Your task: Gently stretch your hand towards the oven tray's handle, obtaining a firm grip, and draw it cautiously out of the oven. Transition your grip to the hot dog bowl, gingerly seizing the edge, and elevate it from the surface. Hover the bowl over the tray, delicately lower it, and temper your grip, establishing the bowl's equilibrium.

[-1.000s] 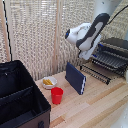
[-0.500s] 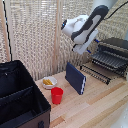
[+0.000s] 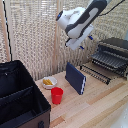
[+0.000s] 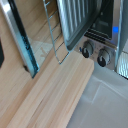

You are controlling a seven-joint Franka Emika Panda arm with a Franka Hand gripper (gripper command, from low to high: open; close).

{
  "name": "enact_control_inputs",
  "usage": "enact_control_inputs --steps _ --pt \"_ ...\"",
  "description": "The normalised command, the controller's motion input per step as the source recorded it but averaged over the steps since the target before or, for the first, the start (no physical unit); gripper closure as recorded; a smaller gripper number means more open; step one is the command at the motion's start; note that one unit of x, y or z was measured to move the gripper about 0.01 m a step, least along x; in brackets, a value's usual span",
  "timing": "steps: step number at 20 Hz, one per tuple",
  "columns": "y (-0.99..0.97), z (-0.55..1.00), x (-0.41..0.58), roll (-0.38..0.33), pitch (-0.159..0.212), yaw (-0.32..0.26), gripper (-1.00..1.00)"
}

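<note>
End effector: the white end effector of the robot arm hangs high in the air, above the upright blue box and well apart from every object; it holds nothing that I can see, and its fingers stand wide open.

Oven: the small boxy dark grey toaster oven stands on the surface at the exterior view's right, with its door open. In the wrist view its metallic front shows two round dark knobs.

Oven tray: the flat rectangular rack of thin dark metal wires sticks out from the oven, low and in front of the oven mouth. In the wrist view thin wires of the rack lie over the wood.

Tray handle: the thin dark bar along the front edge of the rack is free; nothing touches it.

Hot dog bowl: the small shallow white round bowl with yellow-orange food sits on the surface at the exterior view's left, near the lattice screen, well apart from the rack.

Red cup: the red plastic cup stands upright just beside the bowl, on the side nearer to the camera.

Blue box: the dark blue flat box stands upright between the bowl and the rack.

Black case: the large black fabric case stands open in the lower corner at the exterior view's left.

Surface: the light wooden surface carries all these objects.

Background: a pale lattice screen stands behind the surface.
</note>
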Motion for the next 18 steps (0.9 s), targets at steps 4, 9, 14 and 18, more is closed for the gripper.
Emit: enact_control_inputs --steps 4,9,14,18 --pt "0.53 0.34 0.232 0.231 -0.036 -0.107 -1.0" --pt "0.55 0.32 0.167 0.258 -0.003 -0.103 -1.0" --pt "0.54 0.26 0.115 0.282 0.001 -0.101 -1.0" --pt "0.47 0.19 0.146 0.273 0.005 -0.104 -1.0"
